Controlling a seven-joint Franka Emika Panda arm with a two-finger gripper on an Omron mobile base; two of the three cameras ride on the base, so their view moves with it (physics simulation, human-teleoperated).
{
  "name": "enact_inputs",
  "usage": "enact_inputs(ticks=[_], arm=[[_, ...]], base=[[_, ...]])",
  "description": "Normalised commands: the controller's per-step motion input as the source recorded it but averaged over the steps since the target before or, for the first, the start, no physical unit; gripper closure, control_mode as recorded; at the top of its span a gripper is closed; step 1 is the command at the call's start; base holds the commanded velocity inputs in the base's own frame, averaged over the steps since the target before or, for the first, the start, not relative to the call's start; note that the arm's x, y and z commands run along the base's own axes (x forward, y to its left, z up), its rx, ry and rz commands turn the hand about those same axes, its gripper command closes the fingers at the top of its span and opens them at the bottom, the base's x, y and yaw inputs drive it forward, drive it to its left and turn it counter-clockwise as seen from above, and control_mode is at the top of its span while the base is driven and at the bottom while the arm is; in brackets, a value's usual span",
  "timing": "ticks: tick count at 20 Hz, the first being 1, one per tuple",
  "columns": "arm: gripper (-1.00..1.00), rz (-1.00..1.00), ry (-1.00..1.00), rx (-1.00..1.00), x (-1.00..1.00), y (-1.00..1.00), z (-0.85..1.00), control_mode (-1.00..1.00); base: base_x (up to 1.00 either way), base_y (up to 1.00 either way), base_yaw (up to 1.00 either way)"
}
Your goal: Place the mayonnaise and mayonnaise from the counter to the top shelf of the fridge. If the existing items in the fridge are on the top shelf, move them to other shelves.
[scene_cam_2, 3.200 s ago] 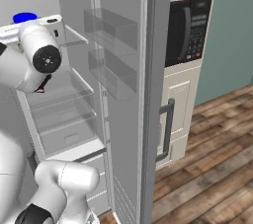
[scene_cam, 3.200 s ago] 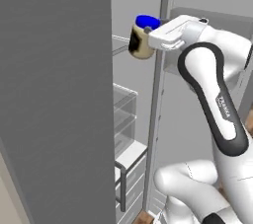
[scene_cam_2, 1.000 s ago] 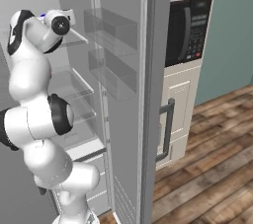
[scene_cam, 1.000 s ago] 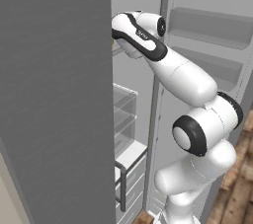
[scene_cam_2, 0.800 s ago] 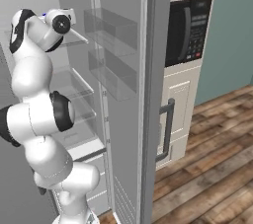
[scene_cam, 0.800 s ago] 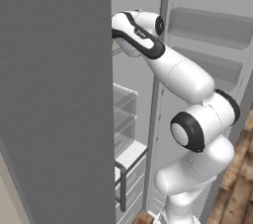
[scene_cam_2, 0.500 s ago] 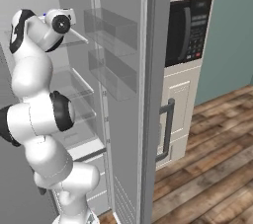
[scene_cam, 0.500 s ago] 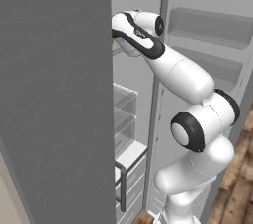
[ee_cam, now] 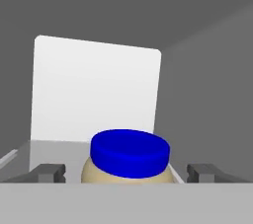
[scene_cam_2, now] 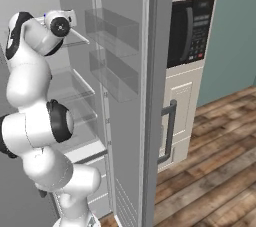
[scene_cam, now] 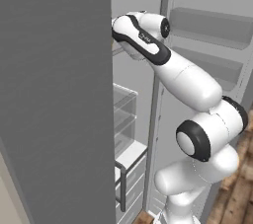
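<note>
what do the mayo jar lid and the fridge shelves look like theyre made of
Mayonnaise jar lid: likely plastic, going by its uniform bright blue, matte, smooth look. Jar body: pale cream, could be plastic or glass; too little shows. Fridge shelves: clear glass or acrylic, see-through with thin edges.

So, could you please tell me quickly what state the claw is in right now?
Claw: open, its fingers apart on either side of the mayonnaise jar, not gripping it.

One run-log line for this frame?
phase: release | gripper: open, astride mayonnaise jar | jar: upright inside fridge
</note>
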Motion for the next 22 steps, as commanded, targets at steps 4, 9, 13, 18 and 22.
enact_inputs(ticks=[4,9,13,18,22], arm=[[-1.00,-0.03,0.00,0.00,-0.45,-0.30,0.02,-1.00],[-1.00,-0.15,0.00,0.00,-0.93,-0.09,0.34,-1.00],[-1.00,-0.16,-0.01,0.00,-1.00,-0.02,0.33,-1.00],[-1.00,-0.19,0.00,0.00,-1.00,-0.26,0.49,-1.00],[-1.00,-0.21,0.00,0.00,-1.00,-0.75,0.44,-1.00]], base=[[0.00,0.00,0.00],[0.00,0.00,0.00],[0.00,0.00,0.00],[0.00,0.00,0.00],[0.00,0.00,0.00]])
